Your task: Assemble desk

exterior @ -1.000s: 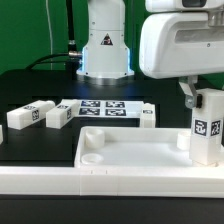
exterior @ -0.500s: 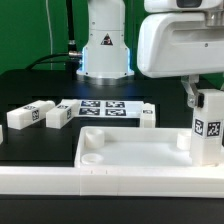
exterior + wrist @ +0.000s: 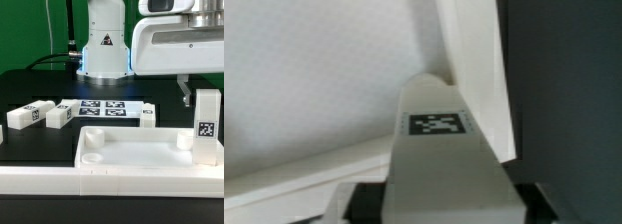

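Note:
The desk's white tabletop (image 3: 120, 172) lies at the front of the table with its raised rim up. A white leg (image 3: 207, 125) stands upright in its corner at the exterior view's right, tag facing the camera. My gripper (image 3: 198, 95) hangs over the leg's top, with one dark finger (image 3: 185, 92) beside it. In the wrist view the leg (image 3: 438, 150) fills the space between both black fingers (image 3: 370, 200), and my gripper (image 3: 446, 205) is shut on it. The tabletop (image 3: 313, 80) lies beneath.
Two loose legs (image 3: 28, 115) (image 3: 60, 113) lie at the exterior view's left, a third small part (image 3: 148, 115) behind the tabletop. The marker board (image 3: 105, 108) lies before the robot base (image 3: 105, 50). A white rail (image 3: 35, 178) runs along the front.
The leg has turned about its upright axis, so its tag now faces the camera squarely. The gripper body has turned in place.

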Controlling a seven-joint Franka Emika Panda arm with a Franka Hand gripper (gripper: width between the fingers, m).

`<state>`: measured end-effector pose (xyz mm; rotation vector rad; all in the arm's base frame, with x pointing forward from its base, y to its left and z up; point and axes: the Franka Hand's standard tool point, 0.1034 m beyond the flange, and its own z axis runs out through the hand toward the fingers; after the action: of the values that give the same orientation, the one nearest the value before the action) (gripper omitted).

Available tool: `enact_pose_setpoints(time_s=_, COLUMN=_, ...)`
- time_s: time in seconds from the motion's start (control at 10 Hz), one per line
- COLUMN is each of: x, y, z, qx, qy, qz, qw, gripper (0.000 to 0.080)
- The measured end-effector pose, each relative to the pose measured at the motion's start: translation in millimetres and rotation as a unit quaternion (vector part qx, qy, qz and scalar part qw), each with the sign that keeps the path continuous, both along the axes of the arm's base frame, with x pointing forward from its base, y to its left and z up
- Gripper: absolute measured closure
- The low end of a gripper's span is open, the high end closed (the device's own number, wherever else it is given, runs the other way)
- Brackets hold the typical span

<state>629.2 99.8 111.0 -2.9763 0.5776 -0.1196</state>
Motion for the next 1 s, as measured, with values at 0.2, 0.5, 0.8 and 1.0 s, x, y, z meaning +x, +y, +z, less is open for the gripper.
enact_pose_setpoints(time_s=0.2, x=-0.3, y=1.3, z=0.1, qx=0.009, qy=0.008, qz=-0.102, qw=0.995, gripper=0.051)
enact_pose_setpoints(time_s=0.5, x=0.1, y=2.8, z=0.4, qx=0.021, qy=0.019, qz=-0.22, qw=0.975, gripper=0.0509)
enact_pose_setpoints(time_s=0.8, x=-0.2, y=4.2, z=0.3, qx=0.019, qy=0.017, qz=-0.199, qw=0.98, gripper=0.0317)
enact_pose_setpoints(time_s=1.0, x=0.4, y=2.4, z=0.8, qx=0.014, qy=0.014, qz=-0.157, qw=0.987, gripper=0.0161)
